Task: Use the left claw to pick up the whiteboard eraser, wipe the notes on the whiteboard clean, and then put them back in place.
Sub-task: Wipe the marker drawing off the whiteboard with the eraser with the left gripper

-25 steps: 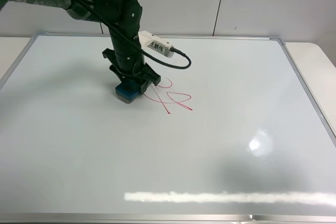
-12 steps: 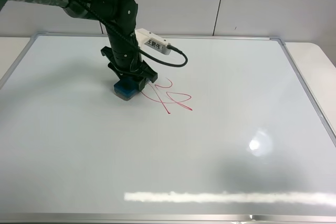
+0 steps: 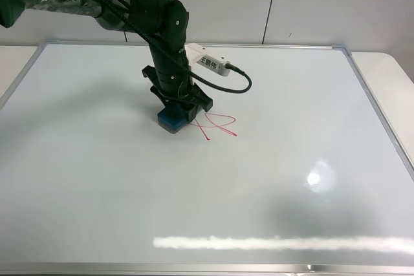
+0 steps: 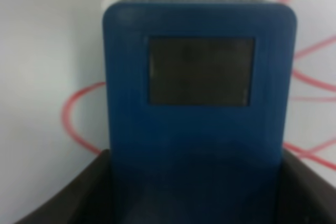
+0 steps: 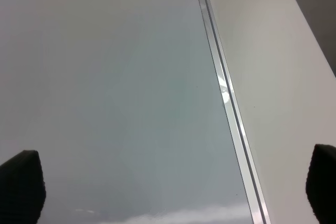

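Left of board centre, left claw (image 3: pixel 181 108) clamped tight on whiteboard eraser (image 3: pixel 171 121). Eraser sits flat on whiteboard (image 3: pixel 291 172), touching left end of notes (image 3: pixel 218 126). Red loops show on both sides of eraser in left wrist view. White labelled box (image 3: pixel 210 64) and black cable (image 3: pixel 240 86) on arm's right side. Right claw (image 5: pixel 173 192) spread wide, fingertips (image 5: pixel 21 184) far apart, over board's silver frame (image 5: pixel 227 103) and pale surface (image 5: pixel 283 77).
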You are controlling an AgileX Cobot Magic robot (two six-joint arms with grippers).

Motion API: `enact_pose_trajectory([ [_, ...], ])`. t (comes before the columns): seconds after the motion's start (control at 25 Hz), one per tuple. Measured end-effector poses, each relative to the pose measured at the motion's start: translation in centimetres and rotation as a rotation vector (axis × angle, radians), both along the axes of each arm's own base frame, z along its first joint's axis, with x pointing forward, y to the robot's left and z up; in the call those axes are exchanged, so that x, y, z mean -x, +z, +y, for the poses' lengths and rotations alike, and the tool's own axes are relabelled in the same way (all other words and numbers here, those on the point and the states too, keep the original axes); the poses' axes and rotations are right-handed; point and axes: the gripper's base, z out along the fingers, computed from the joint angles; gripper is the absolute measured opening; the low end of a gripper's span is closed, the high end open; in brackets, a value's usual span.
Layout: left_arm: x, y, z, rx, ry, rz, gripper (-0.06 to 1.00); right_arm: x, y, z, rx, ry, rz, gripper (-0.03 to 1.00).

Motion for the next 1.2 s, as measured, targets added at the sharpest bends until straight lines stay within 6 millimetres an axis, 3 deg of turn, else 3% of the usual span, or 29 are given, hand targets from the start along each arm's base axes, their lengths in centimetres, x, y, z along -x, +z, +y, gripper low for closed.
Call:
enact_pose_trajectory([
  [0.52, 5.0, -0.3, -6.2, 0.046, -0.099, 0.029, 0.55, 0.0, 0.0, 0.0, 0.0, 0.0, 0.0, 0.99],
  [0.68, 5.8, -0.3, -7.2, 0.067, -0.117, 0.025, 0.55, 0.0, 0.0, 0.0, 0.0, 0.0, 0.0, 0.99],
  [0.96, 4.5, -0.3, -6.0, 0.042, -0.154, -0.008, 0.55, 0.0, 0.0, 0.0, 0.0, 0.0, 0.0, 0.99],
  [1.2, 0.8, -0.3, -2.2, 0.046, -0.091, -0.039, 0.55, 0.0, 0.0, 0.0, 0.0, 0.0, 0.0, 0.99],
])
